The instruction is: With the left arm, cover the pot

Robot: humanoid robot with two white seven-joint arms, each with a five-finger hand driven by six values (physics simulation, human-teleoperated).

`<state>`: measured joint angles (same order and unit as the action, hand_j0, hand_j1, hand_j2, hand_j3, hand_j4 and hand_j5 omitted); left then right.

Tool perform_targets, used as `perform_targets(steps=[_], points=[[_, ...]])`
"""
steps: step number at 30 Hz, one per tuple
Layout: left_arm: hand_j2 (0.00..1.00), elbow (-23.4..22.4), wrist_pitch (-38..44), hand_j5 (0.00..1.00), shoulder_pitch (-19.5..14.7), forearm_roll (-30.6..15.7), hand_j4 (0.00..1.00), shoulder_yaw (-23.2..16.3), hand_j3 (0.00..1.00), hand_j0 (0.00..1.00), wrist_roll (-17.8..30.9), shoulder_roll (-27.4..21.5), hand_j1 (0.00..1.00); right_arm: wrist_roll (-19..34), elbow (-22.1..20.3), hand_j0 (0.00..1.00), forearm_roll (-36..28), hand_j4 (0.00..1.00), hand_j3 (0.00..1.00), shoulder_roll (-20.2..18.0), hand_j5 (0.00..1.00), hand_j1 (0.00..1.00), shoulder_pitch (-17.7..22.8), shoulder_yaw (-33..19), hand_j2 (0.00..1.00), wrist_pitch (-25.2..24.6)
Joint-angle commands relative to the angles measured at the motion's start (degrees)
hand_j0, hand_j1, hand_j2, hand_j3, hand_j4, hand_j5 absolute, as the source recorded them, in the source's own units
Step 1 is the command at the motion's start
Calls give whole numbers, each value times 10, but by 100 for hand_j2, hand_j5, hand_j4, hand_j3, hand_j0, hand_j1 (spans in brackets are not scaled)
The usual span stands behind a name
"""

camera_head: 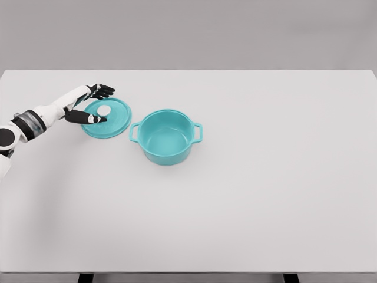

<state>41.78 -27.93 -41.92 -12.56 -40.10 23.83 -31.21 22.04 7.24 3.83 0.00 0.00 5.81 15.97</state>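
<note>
A teal pot (166,137) with two side handles stands uncovered near the middle of the white table (265,194). Its round teal lid (112,121) lies flat on the table just left of the pot, with a white knob (103,110) at its centre. My left hand (94,105) reaches in from the left and hovers at the lid's left side. Its black fingers (101,91) are spread behind the knob and the thumb (88,118) lies in front of it, with the knob between them but not grasped.
</note>
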Motion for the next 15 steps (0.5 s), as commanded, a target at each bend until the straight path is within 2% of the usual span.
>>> perform_targets(steps=[1, 13, 15], points=[[80, 1, 1, 80, 0, -4, 80, 1, 80, 80, 0, 0, 80, 0, 1, 100, 0, 100, 100, 0, 100, 100, 0, 0, 100, 0], [79, 0, 1, 79, 1, -3, 79, 1, 79, 79, -9, 2, 79, 0, 0, 100, 0, 100, 100, 0, 100, 100, 0, 0, 100, 0], [79, 0, 1, 79, 1, 9, 79, 2, 79, 79, -12, 3, 79, 0, 0, 100, 0, 100, 100, 0, 100, 100, -1, 0, 100, 0]])
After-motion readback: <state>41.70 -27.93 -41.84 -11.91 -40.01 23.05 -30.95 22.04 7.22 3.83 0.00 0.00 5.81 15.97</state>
